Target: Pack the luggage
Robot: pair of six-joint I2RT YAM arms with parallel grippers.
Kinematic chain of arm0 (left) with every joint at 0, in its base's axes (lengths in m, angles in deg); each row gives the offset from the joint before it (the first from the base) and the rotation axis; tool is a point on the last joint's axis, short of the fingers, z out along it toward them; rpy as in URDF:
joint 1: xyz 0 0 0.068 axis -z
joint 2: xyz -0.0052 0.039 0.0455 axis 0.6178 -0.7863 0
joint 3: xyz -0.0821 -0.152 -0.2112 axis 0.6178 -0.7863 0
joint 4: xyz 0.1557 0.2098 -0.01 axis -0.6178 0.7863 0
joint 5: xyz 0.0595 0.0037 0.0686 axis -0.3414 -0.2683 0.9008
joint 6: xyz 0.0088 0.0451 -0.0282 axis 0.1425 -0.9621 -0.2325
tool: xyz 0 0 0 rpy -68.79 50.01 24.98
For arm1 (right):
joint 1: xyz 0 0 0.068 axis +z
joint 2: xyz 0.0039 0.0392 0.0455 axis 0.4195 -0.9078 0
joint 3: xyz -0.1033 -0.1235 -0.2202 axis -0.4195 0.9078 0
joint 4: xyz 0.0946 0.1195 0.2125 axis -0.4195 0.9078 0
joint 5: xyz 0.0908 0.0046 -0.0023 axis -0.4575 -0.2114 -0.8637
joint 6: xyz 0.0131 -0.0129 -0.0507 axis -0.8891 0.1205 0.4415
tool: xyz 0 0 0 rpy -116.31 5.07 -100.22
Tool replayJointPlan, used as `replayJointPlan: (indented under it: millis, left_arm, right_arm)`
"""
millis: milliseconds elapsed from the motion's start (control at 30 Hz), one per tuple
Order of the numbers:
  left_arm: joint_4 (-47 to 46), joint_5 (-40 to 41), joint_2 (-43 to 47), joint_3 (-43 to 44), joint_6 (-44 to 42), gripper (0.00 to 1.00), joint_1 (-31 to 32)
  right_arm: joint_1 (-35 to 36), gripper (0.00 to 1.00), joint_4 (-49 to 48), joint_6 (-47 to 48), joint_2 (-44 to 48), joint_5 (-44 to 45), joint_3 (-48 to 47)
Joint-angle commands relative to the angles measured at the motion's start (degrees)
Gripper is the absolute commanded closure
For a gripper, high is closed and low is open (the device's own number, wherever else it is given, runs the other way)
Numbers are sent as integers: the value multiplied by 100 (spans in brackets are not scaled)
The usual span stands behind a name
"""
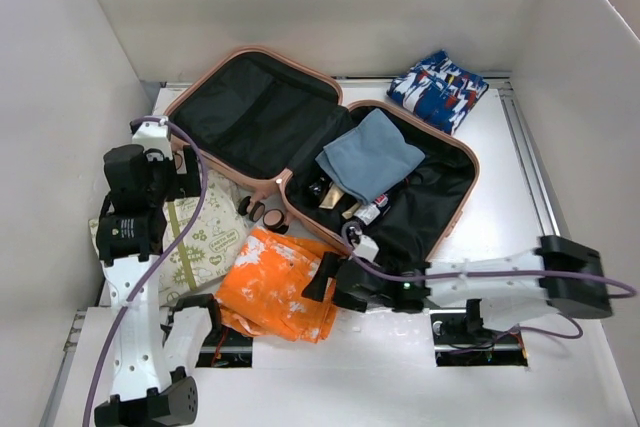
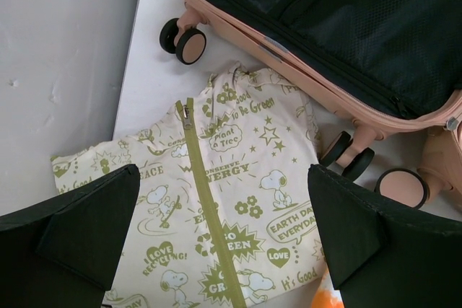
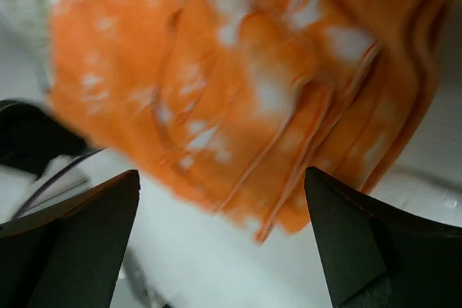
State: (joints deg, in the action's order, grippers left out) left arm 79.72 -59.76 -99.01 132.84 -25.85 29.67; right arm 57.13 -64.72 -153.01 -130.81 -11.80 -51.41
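The luggage [image 1: 245, 112] lies opened flat in the middle of the surface [image 1: 520, 197], both pink shells side by side with the black lining up, so things can be lowered in from above. The right shell already carries a folded blue-grey cloth [image 1: 372, 155] and, just beside it toward the hinge, a cluster of small bottles [image 1: 345, 202]. The left shell shows only bare lining. Three garments remain outside, so the packing looks partly done. The left hand [image 2: 222, 174] hovers over a cream printed jacket [image 2: 253, 149] that lies flat just beside the luggage's wheels [image 2: 188, 42]. Its fingers are wide apart on either side of the green zip and grip nothing, which looks like lining up for a pinch from above. The right hand [image 3: 220, 172] is likewise spread and empty above the near edge of an orange tie-dye garment [image 1: 280, 282]. Its wrist view is blurred, so I cannot tell whether the fingers touch the cloth. Each garment lies in front of one arm, which suits each arm taking its nearer piece. A blue, white and red patterned garment [image 1: 437, 89] sits beyond the luggage at the far right, and reaching it would probably mean passing over the filled shell.
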Motion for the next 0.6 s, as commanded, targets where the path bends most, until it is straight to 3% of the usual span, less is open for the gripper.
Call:
replayJointPlan:
  millis: [0, 67, 100, 233, 500, 567]
  left_arm:
    - [-95, -51, 45, 66, 66, 0, -39]
    - [-95, -51, 45, 66, 66, 0, -39]
    - [-95, -51, 45, 126, 66, 0, -39]
    - [-95, -111, 45, 127, 66, 0, -39]
    - [-95, -191, 45, 74, 13, 0, -39]
    - [-95, -191, 45, 74, -39, 0, -39]
  right_arm:
    - [-353, 1, 109, 53, -876, -682, 133]
    - [-353, 1, 732, -96, -1193, -886, -209]
    - [-240, 1, 1432, -96, -1194, -756, -515]
    - [-11, 1, 2613, -96, -992, -96, -983]
    - [349, 1, 3100, -868, -308, -157, -775]
    - [350, 1, 2454, -870, -158, -96, -493]
